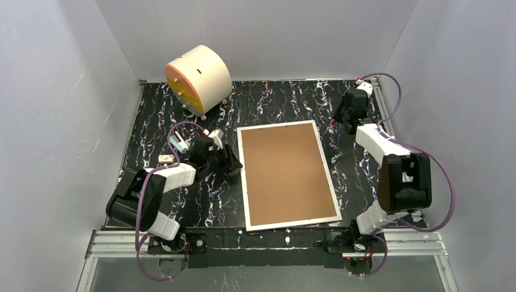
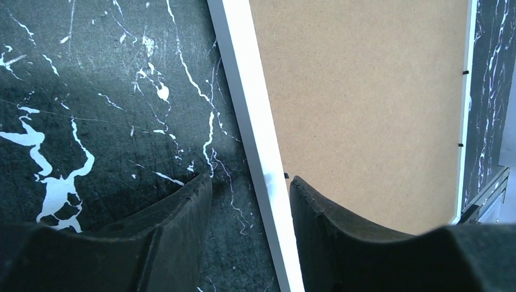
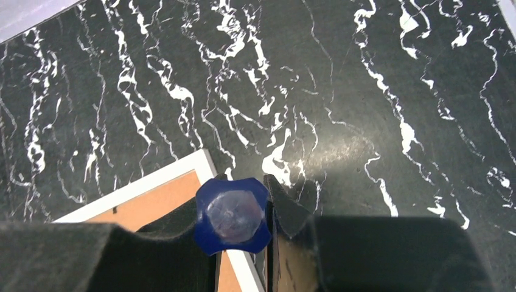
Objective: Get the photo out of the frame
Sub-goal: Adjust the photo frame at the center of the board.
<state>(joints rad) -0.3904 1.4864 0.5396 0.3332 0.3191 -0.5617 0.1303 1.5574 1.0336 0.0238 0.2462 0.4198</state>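
Black marble table (image 1: 274, 97), cream drum (image 1: 198, 70) at the back left. My left pincer (image 2: 251, 181) is open, one finger either side of the white left edge of the frame (image 1: 286, 173). The frame lies flat mid-table, brown back up; the photo can't be seen. My right pincer (image 3: 243, 181), over the frame's far right corner, is clamped on a blue-capped tool (image 3: 233, 216).

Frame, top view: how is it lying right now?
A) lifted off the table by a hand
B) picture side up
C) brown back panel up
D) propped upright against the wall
C: the brown back panel fills the white frame, which lies flat on the table.
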